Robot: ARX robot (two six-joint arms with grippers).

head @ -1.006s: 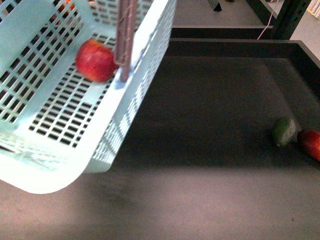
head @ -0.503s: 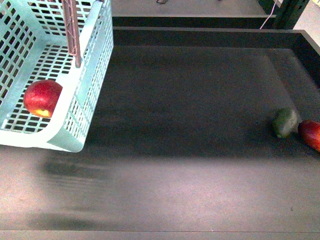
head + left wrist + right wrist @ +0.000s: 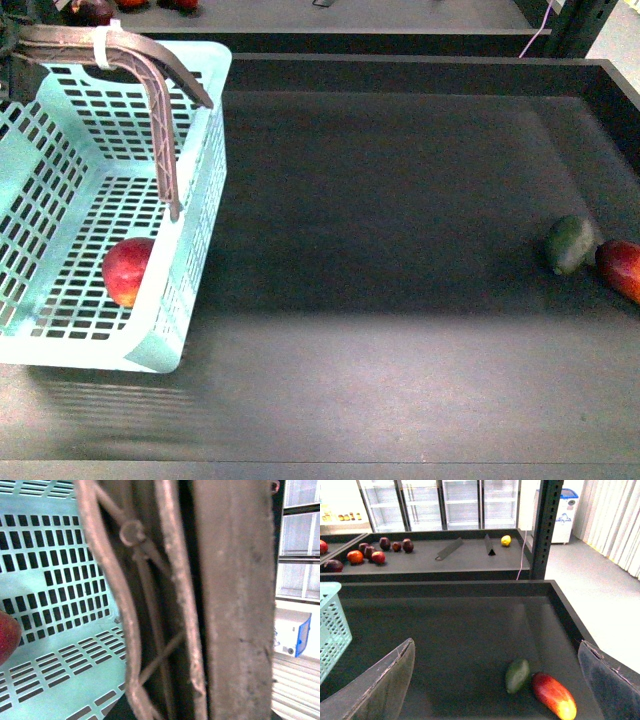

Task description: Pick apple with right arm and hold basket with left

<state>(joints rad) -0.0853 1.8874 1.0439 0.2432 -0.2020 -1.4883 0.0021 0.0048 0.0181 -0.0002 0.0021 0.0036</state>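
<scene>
The pale mint-green basket [image 3: 190, 250] is held at the left of the black table, its brown handle [image 3: 160, 110] raised. The apple [image 3: 128, 270], red with a yellow-orange patch, lies on the basket floor by the near right wall. My left gripper is shut on the handle [image 3: 230, 605], which fills the left wrist view; the fingers themselves are hidden. The apple's edge [image 3: 6, 636] and the basket's lattice floor [image 3: 60, 605] show beside it. My right gripper [image 3: 495, 650] is open and empty, hovering over the table's right part, and is out of the front view. The basket's corner [image 3: 332, 630] shows there.
A dull green oval fruit [image 3: 570, 243] and an elongated red fruit [image 3: 622, 268] lie together at the right, by the raised black wall [image 3: 620, 110]; both show between my right fingers [image 3: 518, 675]. Several fruits [image 3: 370, 555] lie on the back shelf. A dark post [image 3: 545, 530] stands behind.
The basket has swung left and come lower, its handle now standing up. The apple has rolled across the basket floor to the near right wall.
</scene>
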